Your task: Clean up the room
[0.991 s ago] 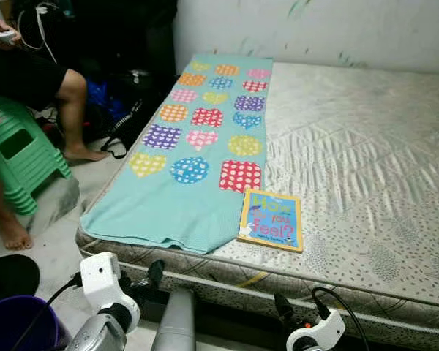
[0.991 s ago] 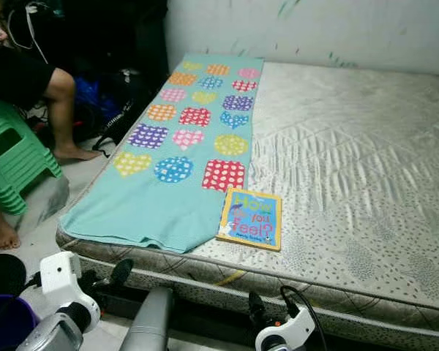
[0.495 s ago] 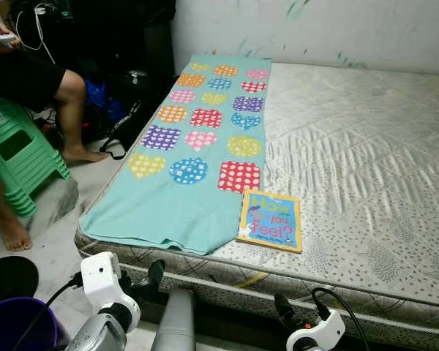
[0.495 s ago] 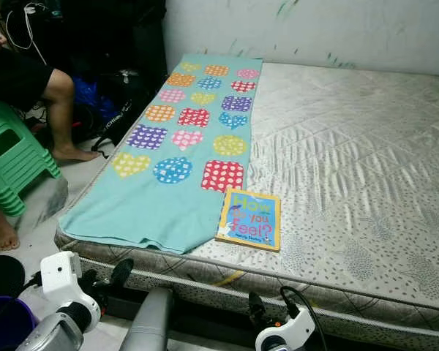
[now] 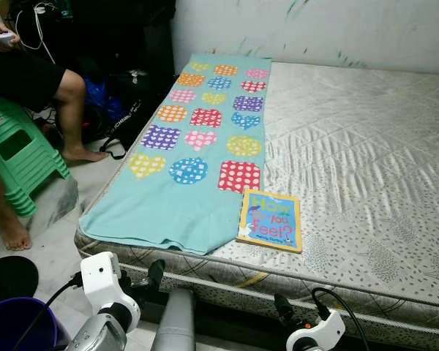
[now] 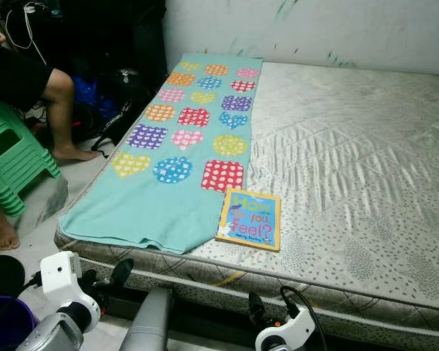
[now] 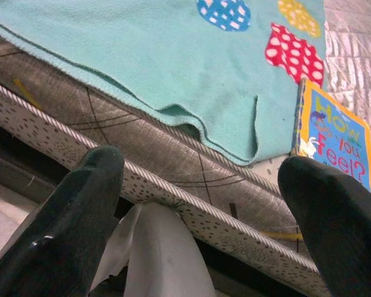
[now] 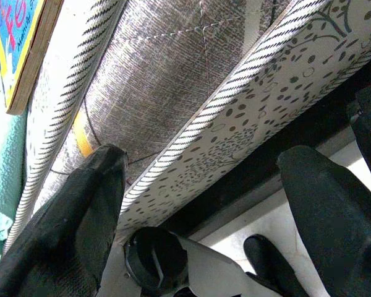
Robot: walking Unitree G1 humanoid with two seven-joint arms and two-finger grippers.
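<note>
While both hang low | left gripper [image 7: 198, 204] wide | right gripper [image 8: 201, 204] wide | book [image 5: 271, 219] near mattress [image 5: 366, 175] edge (front)

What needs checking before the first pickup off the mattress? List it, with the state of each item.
1. Left pincer open, holding nothing: ok.
2. Right pincer open, holding nothing: ok.
3. Book flat near the mattress front edge, cover up, nothing on it: ok.
4. Book free of the blanket: cannot tell; its edge meets the blanket's.
5. Both pincers low, in front of the mattress side, not above the book: not ok for grasping yet.
6. Person seated on the green stool, apart from the book: ok.
</note>
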